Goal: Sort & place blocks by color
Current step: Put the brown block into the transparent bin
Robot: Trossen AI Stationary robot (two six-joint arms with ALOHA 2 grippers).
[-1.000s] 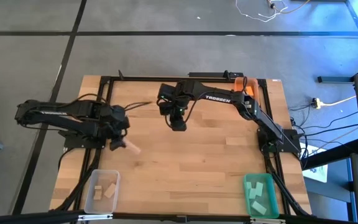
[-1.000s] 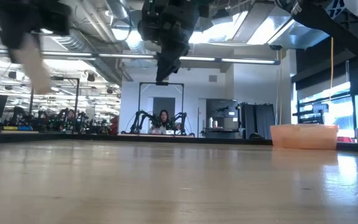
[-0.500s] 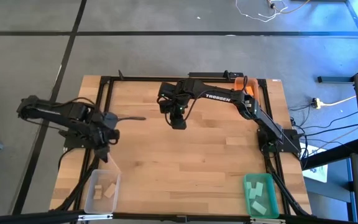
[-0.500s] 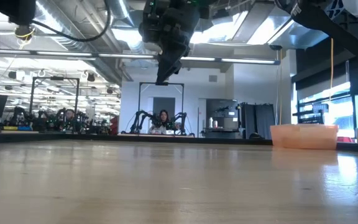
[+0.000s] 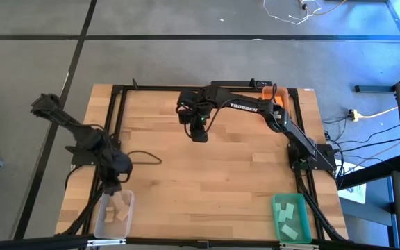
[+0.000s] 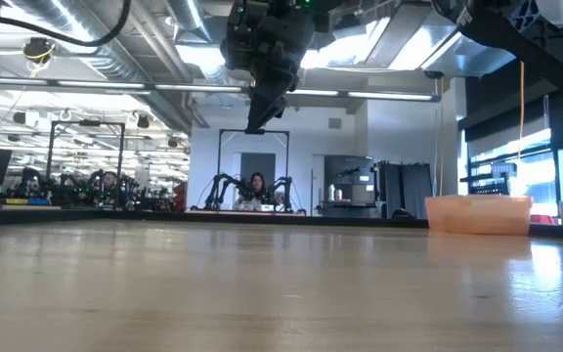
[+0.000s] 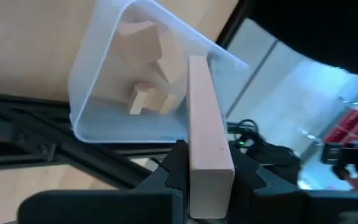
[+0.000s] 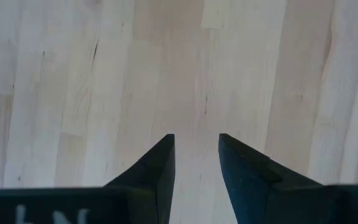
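Note:
My left gripper point(image 7: 208, 163) is shut on a pale wooden block point(image 7: 205, 124) and hangs over the clear bin point(image 7: 101, 118) at the table's near left corner. The bin point(image 5: 101, 221) holds several pale wooden blocks point(image 7: 146, 68) lying on its floor. My right gripper point(image 5: 198, 136) hangs open above bare table at the middle far side, nothing between its fingers point(image 8: 157, 165). In the low view it points down point(image 6: 257, 125), well above the tabletop. Teal blocks point(image 5: 290, 217) lie in the green bin point(image 5: 278, 223) at the near right. My left gripper pinches the block between its two fingers point(image 7: 178, 167), one on each broad face, near the block's back end point(image 7: 211, 186). The fingers slant downward and lie along the block. The block sticks out forward past the fingertips, lifted clear above the clear bin.
An orange bin point(image 6: 477, 213) stands at the table's far right corner point(image 5: 272, 93). A black frame point(image 5: 117, 97) runs round the table's edges. A cable point(image 5: 144, 157) attached to the left arm hangs in the air beside it. Bare wood fills the table's middle.
My left gripper has swung from the table's left middle toward the near edge, turning as it went, and now hangs over the clear bin. The wooden block has travelled with it, still held. My right gripper has kept still.

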